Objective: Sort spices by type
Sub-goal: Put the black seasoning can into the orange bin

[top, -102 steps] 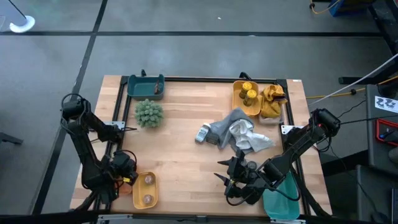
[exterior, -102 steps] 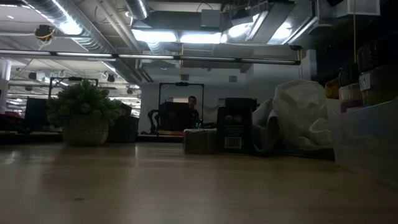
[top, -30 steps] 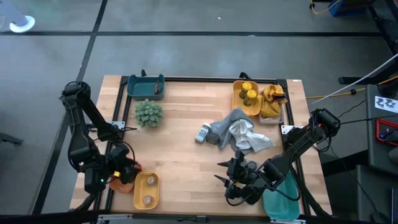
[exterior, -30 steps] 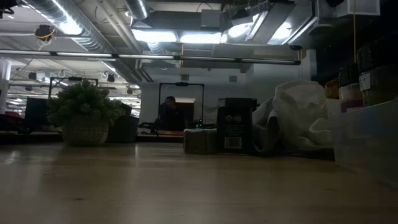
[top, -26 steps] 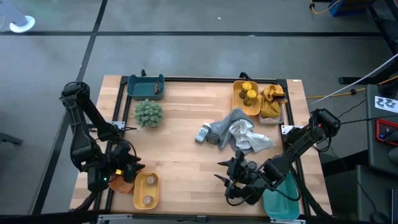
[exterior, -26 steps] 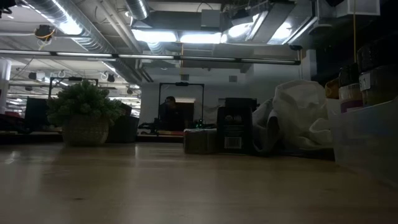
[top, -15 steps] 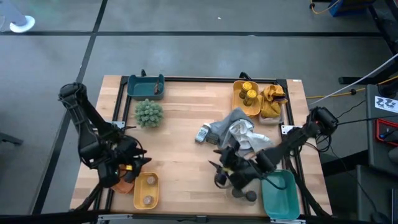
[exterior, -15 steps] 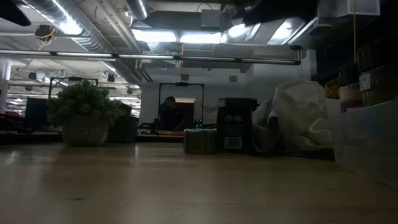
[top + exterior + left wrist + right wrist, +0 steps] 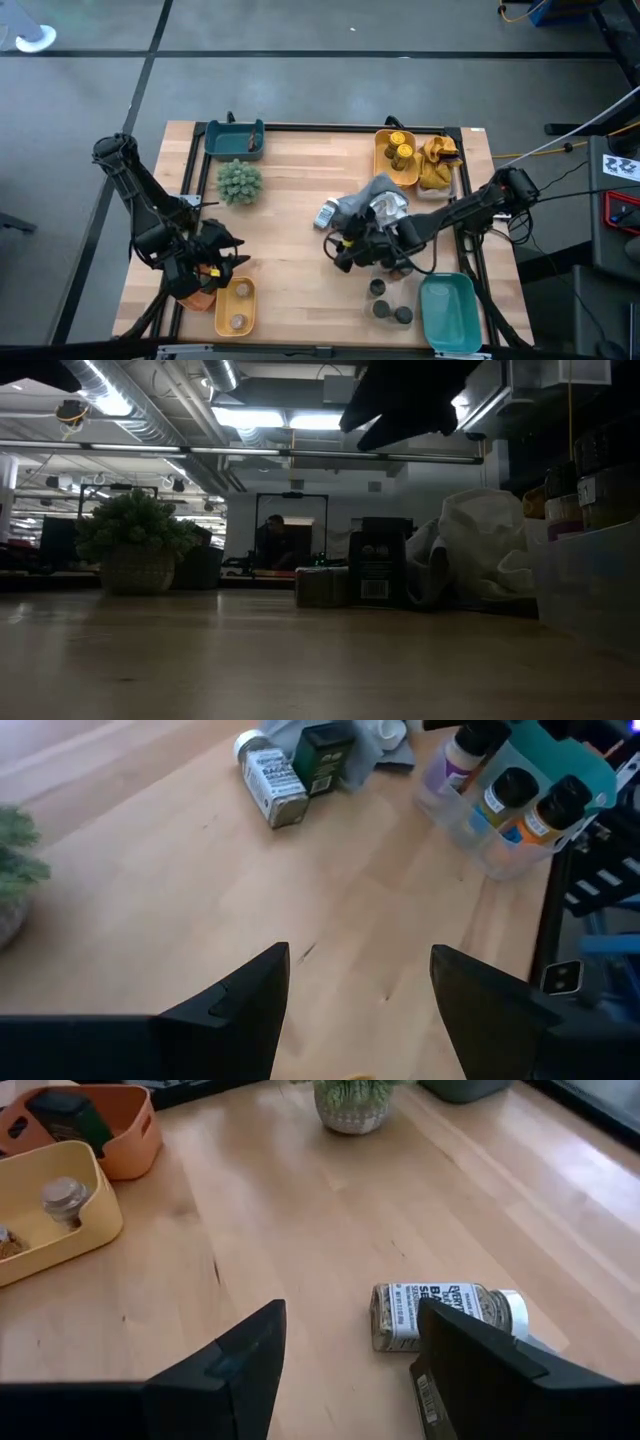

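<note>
Overhead, table-level, two wrists, perhaps overlapping

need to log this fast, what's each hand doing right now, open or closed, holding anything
Left hand: open, holding nothing, above bare table.
Right hand: open, holding nothing, just short of the lying spice jar.

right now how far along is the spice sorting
Partly done: yellow-lidded jars sit in the far yellow bin, two jars in the near yellow bin. Both grippers are open and empty; the right gripper hovers near the cloths. Left: the lying white-label jar, the dark tin, five dark-lidded jars.
</note>
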You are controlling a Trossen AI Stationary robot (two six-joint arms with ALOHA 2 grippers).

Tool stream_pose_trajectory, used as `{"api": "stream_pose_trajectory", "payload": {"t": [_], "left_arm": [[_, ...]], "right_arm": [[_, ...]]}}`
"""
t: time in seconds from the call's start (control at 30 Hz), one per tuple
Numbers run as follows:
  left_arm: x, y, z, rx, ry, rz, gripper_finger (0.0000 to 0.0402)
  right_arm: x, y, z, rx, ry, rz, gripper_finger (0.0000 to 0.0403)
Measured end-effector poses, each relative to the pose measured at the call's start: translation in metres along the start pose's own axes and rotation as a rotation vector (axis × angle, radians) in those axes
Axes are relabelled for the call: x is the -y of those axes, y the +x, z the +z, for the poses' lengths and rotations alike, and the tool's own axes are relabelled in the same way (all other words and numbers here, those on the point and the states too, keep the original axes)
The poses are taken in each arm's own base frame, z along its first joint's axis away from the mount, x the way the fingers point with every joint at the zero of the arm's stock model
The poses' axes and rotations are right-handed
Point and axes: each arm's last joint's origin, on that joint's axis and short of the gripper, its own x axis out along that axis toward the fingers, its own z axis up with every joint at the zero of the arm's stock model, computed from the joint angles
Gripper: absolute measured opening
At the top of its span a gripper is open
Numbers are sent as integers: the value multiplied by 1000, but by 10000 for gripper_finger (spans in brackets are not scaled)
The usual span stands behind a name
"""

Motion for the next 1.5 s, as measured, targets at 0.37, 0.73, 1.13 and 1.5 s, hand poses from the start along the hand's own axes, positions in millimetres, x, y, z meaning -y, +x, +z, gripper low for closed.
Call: {"api": "stream_pose_trajectory", "payload": {"t": [0.37, 0.73, 1.13, 1.5], "left_arm": [[0, 0, 0, 0, 83, 0, 226], [0, 0, 0, -1, 92, 1, 226], [0, 0, 0, -1, 92, 1, 226], [0, 0, 0, -1, 82, 1, 226]], "right_arm": [[33, 23, 11, -170, 32, 51, 227], [59, 37, 23, -189, 45, 32, 227], [77, 44, 21, -276, 53, -25, 228], [82, 60, 6, -387, 79, -74, 228]]}}
